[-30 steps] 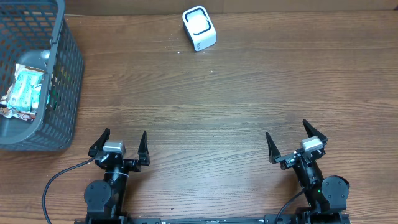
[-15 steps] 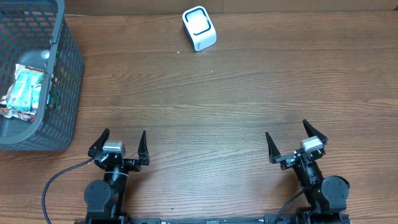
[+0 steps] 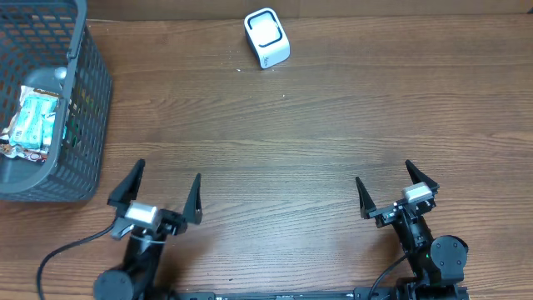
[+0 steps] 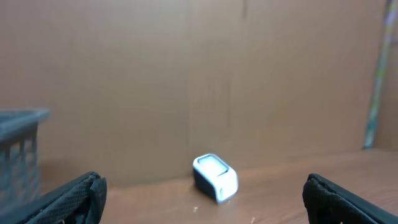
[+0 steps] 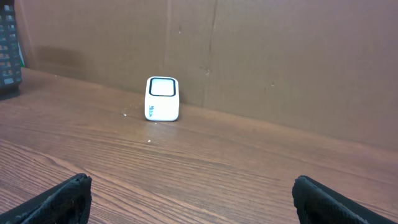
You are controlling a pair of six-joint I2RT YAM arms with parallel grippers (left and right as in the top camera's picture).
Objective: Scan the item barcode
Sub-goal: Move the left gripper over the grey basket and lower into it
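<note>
Left claw (image 3: 168, 172) spread wide | right claw (image 3: 383, 172) spread wide | scanner (image 3: 267, 37) upright, well apart

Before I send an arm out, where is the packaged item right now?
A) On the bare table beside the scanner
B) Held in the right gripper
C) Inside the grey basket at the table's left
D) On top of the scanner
C: the overhead view shows the pale packet lying inside the grey basket, far from the white scanner, and the right gripper is open and empty.
</note>
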